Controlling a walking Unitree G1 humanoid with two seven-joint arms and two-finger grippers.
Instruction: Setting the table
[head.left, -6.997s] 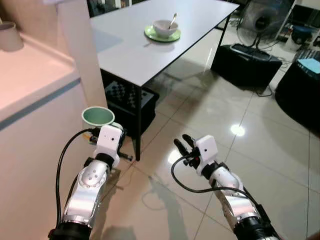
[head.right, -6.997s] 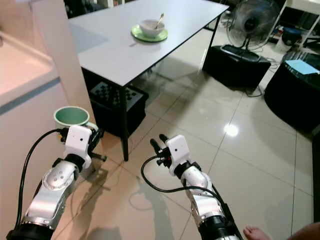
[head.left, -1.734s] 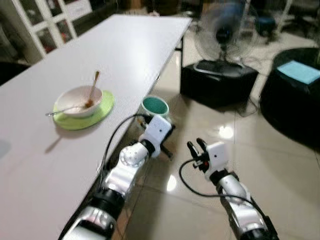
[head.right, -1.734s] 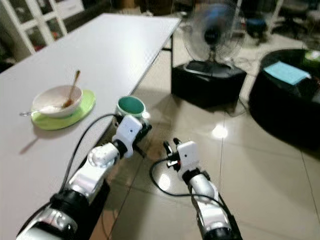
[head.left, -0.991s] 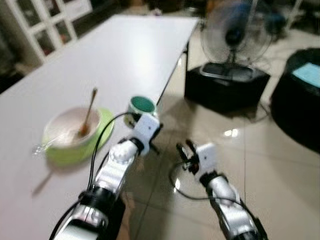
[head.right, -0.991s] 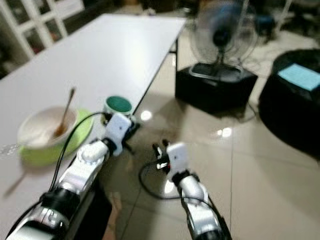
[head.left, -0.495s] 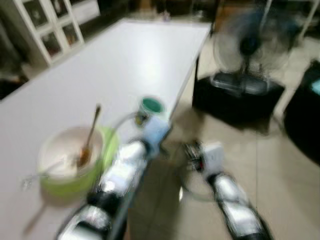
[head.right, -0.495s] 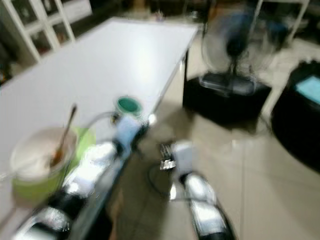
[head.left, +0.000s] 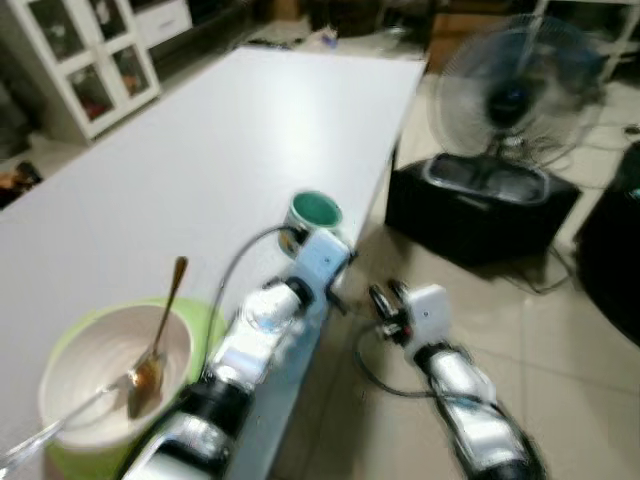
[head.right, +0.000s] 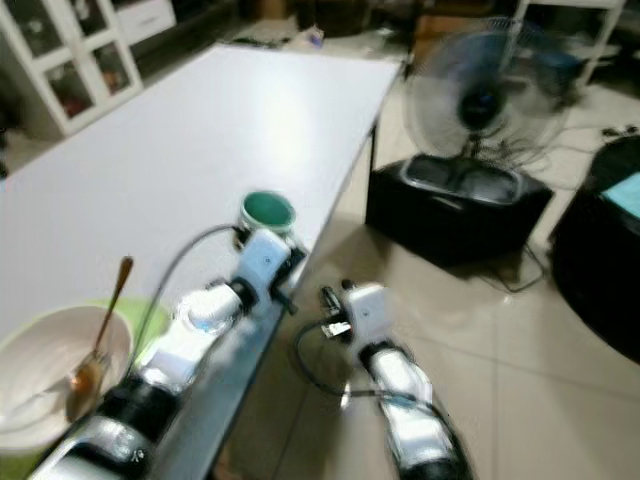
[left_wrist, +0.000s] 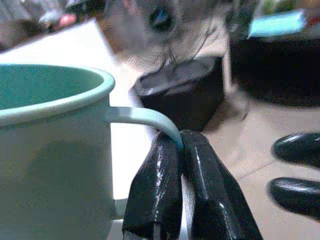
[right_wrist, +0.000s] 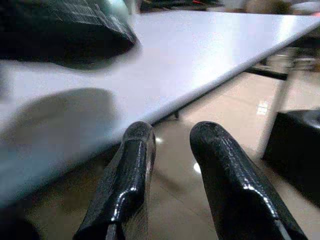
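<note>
One green mug, handle pinched by left gripper, over table

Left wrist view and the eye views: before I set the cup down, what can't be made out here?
- Pale green enamel mug: its base runs past the left wrist view's lower edge, so whether it touches the white table cannot be told.
- Left end effector: fingers pinch the mug's handle; the contact is partly covered by the fingers.
- Green plate under the white bowl: cut off by the left eye view's lower edge.
- Both arms are motion-blurred in the eye views.
</note>
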